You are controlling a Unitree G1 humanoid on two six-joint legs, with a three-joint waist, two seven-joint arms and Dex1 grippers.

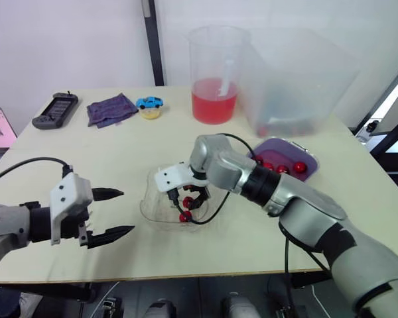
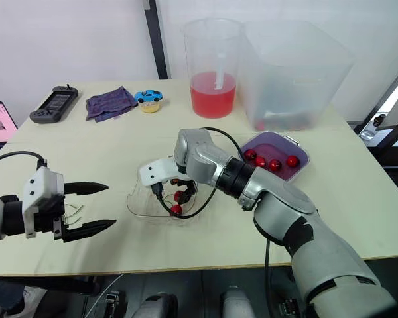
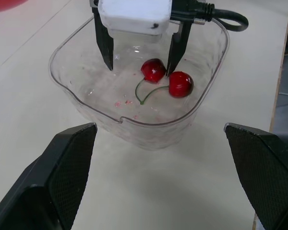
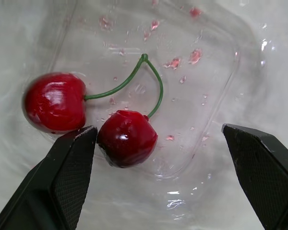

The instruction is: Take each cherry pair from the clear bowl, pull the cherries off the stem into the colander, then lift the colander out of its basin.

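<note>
Our right claw (image 3: 140, 68) spreads wide inside the bowl (image 3: 134, 129) at center frame, over the cherry pair (image 3: 180, 84); our left claw (image 1: 128, 211) gapes wide, lower left.

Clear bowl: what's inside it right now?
One cherry pair lies on the floor of the clear bowl, both cherries on the stem, amid pink smears. The right claw reaches in, open. The strip behind the claw's white body is covered.
</note>
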